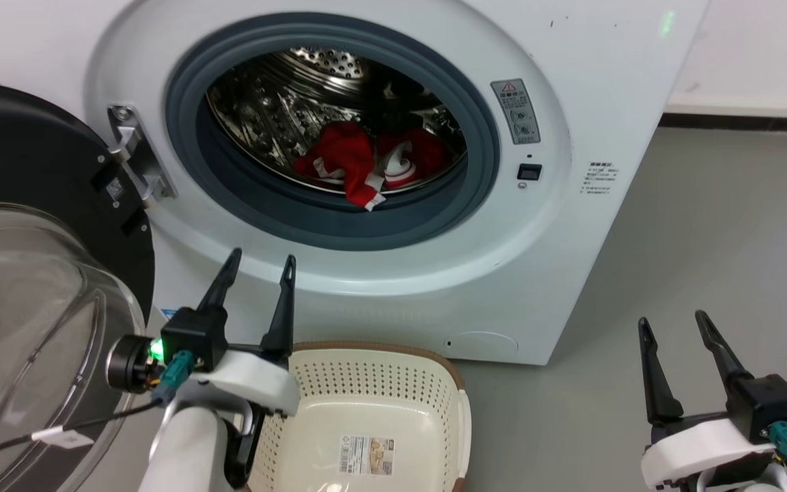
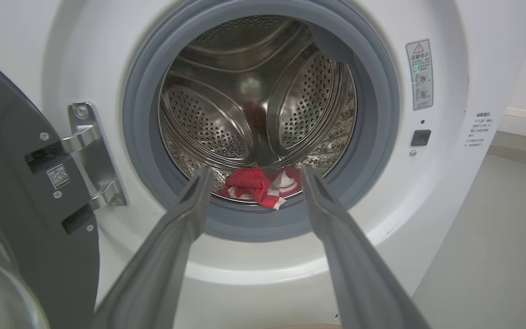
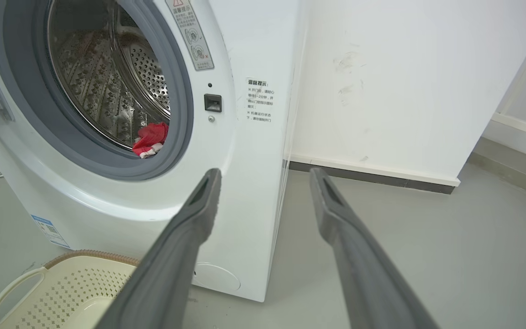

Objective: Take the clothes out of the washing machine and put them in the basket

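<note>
Head view. The washing machine (image 1: 571, 260) stands with its door (image 1: 38, 205) swung wide to the left. The red and white clothes (image 1: 366, 164) lie in a heap at the bottom front of the steel drum (image 1: 284, 109), one corner hanging over onto the grey rubber ring (image 1: 339, 225). The left claw (image 1: 262, 256) is released, its two fingers spread and pointing up at the machine's front below the opening; the clothes sit above it and to its right, well apart from it. The basket (image 1: 434, 362) stands on the floor (image 1: 708, 273) at the foot of the machine, just beside the left claw's wrist, with only a barcode label (image 1: 366, 454) on its bottom. The right claw (image 1: 671, 318) is also released, holding nothing, low over the floor to the right of the machine.

Left wrist view. The spread fingers frame the opening; the clothes appear between the two fingertips, farther off, at the drum's lower lip. The door's hinge (image 2: 89, 155) shows at the left.

Right wrist view. The spread fingers point toward the machine's right corner and the white wall (image 3: 404, 91). The clothes lie up and to the left of the fingertips, inside the drum; the basket sits at the lower left.
</note>
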### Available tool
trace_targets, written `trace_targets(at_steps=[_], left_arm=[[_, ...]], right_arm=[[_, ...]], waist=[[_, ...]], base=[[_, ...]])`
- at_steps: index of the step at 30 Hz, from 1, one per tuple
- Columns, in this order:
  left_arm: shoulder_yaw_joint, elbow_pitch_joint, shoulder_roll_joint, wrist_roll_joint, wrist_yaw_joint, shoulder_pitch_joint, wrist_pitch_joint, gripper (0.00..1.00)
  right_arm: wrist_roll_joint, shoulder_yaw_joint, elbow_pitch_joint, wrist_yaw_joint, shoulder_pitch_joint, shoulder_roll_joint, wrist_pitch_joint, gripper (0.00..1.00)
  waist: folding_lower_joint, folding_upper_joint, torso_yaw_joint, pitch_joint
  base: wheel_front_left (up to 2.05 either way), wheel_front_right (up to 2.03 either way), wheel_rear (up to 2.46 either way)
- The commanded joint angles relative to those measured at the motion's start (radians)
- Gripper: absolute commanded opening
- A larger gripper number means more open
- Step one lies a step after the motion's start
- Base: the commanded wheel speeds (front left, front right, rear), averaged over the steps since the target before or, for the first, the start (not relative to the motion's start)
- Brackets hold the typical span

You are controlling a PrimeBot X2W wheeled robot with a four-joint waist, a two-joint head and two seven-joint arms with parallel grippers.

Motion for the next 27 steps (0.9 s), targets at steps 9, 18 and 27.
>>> trace_targets(at_steps=[9,18,27], left_arm=[[-0.01,0.112,-0.003,-0.003,0.004,-0.202,-0.004,1.0],[-0.02,0.269,0.012,-0.004,0.0,-0.457,-0.004,1.0],[-0.035,0.486,0.064,-0.011,-0.004,-0.732,0.0,1.0]], right_arm=[[0.019,0.009,-0.061,0.0,-0.054,-0.001,0.0,1.0],[0.031,0.022,-0.1,0.0,-0.128,-0.001,0.0,1.0],[0.048,0.062,-0.084,0.0,-0.193,-0.001,-0.02,1.0]], waist=[[0.0,0.0,-0.014,0.147],[0.0,0.0,-0.031,0.33],[0.0,0.0,-0.083,0.471]], base=[[0.0,0.0,0.0],[0.0,0.0,0.0],[0.0,0.0,0.0]])
